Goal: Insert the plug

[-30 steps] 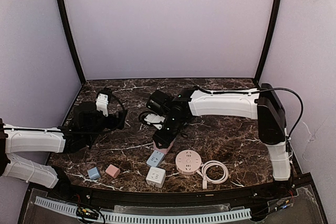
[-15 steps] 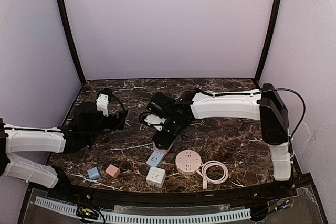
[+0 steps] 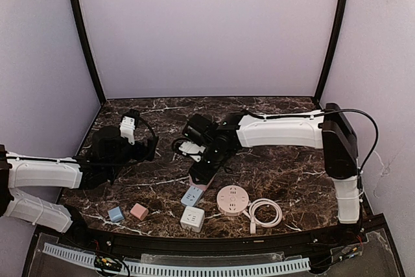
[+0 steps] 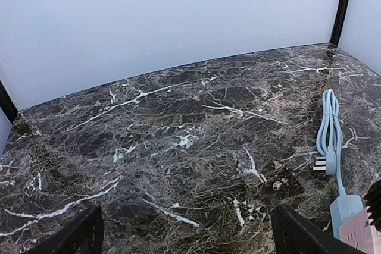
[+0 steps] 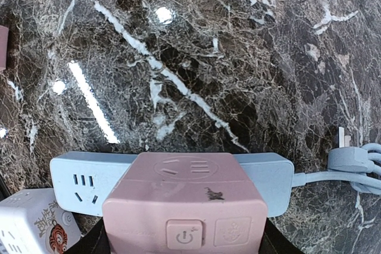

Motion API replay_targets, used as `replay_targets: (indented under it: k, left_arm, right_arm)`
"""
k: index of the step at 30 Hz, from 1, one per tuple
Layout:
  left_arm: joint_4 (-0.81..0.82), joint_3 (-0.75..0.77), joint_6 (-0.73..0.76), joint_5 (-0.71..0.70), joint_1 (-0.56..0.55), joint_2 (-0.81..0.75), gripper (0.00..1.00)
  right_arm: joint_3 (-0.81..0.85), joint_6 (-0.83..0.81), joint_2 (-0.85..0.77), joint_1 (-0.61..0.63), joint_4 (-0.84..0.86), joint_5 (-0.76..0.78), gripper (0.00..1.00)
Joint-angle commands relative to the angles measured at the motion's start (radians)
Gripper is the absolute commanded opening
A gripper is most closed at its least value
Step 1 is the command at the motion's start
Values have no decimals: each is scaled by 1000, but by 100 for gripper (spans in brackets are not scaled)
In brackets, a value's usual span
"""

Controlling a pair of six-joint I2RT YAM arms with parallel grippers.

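My right gripper [image 3: 202, 174] is shut on the plug, a pink cube [image 5: 184, 200] with a power button on its near face and a socket pattern on top. The jaws clamp its two sides. The cube sits against the middle of a light blue power strip [image 5: 77, 184] lying flat on the marble; its underside is hidden. In the top view the pink cube [image 3: 205, 185] shows just above the blue strip [image 3: 192, 196]. My left gripper [image 4: 190, 239] hovers open over bare marble on the left, holding nothing.
The blue strip's cord and its own three-pin plug [image 4: 321, 163] lie coiled behind it. Near the front edge are a white cube socket [image 3: 192, 218], a round pink socket [image 3: 233, 200] with a white coiled cable [image 3: 264, 213], a small blue cube [image 3: 116, 214] and a small pink cube [image 3: 139, 211].
The right arm has shifted only slightly, with the pink cube still at the blue strip. The left arm has not moved.
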Motion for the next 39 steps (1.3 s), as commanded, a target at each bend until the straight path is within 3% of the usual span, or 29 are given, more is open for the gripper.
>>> replay_targets:
  k: [1,5,12,26,39]
  left_arm:
    - [17,-7,-16,25,5,5,99]
    - [5,-6,-23,34,4,-6,99]
    - [-27,-3,-40,58,5,-31,99]
    - [-191,28,-139,173,3,-99,100]
    - [-440,191,-245,445,-40,-68,100]
  right_arm:
    - [-113,51,183,-48,-18,53,3]
    - [-70,52,131,-48,-18,20,30]
    - [-25,56,16,-48,-1,-15,97]
    - [-92,71,-227,-66,70,-75,99]
    - [-387,210,-502,-176,210,155,98]
